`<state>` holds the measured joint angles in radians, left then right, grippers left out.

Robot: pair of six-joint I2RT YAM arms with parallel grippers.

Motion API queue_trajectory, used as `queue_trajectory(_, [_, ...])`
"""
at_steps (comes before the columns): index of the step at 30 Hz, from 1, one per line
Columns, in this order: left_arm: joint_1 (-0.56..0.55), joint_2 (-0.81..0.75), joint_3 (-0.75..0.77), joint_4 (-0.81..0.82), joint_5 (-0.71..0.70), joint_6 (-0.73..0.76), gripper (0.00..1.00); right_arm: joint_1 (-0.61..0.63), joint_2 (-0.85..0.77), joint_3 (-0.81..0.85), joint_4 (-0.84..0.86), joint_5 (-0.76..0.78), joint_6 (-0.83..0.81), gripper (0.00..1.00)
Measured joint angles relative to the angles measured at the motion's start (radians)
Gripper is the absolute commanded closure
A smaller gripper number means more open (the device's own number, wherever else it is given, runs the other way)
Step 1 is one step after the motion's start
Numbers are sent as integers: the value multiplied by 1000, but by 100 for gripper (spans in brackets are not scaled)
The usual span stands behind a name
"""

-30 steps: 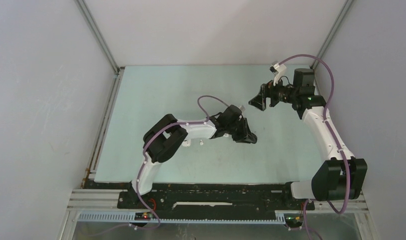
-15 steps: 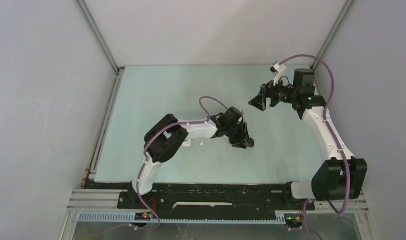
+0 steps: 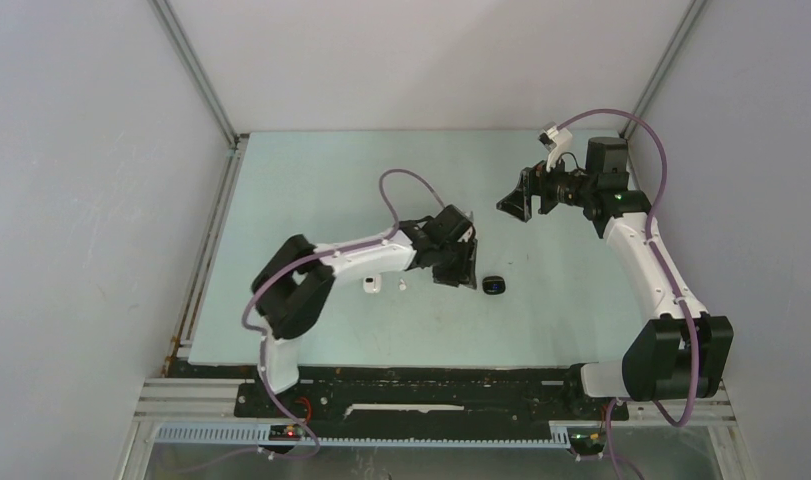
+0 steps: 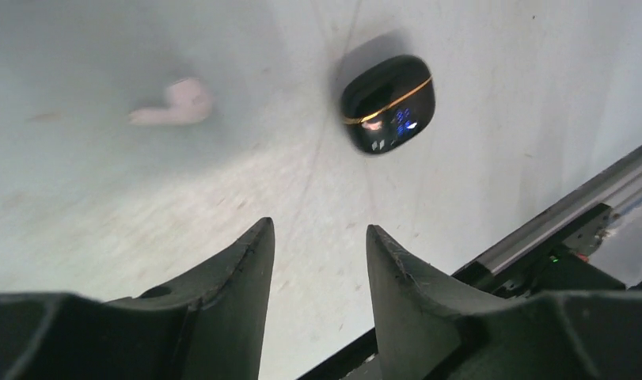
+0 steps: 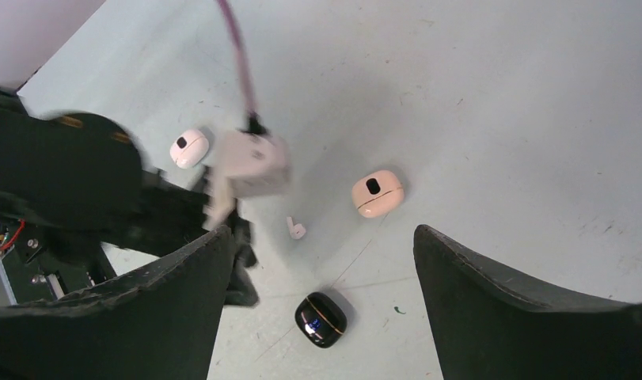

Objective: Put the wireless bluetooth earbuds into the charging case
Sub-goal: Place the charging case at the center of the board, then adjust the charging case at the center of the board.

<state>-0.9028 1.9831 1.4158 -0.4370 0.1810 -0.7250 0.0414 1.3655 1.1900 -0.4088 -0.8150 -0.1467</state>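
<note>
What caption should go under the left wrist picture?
Empty left fingers hang beside a shut black case and a white earbud.

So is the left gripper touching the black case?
Apart. The left wrist view shows bare table between the left gripper and the black case.

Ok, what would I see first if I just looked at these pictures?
The shiny black case stands out, lying on the pale green table just ahead of the left gripper. A tiny white earbud lies loose nearby, and the right gripper hangs open at the far right.
</note>
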Motion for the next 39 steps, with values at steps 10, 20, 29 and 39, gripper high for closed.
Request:
queue_trajectory(10, [47, -557, -302, -47, -460, 69, 38, -2, 1, 0, 0, -20, 0, 14])
queue_trajectory(20, [175, -624, -569, -51, -591, 52, 35, 8, 2, 0, 0, -27, 0, 14])
queue_trajectory(29, [188, -537, -599, 13, -522, 53, 33, 9, 2, 0, 0, -27, -2, 14])
queue_trajectory(39, [188, -474, -588, 56, -422, 51, 33, 7, 2, 0, -1, -28, -3, 14])
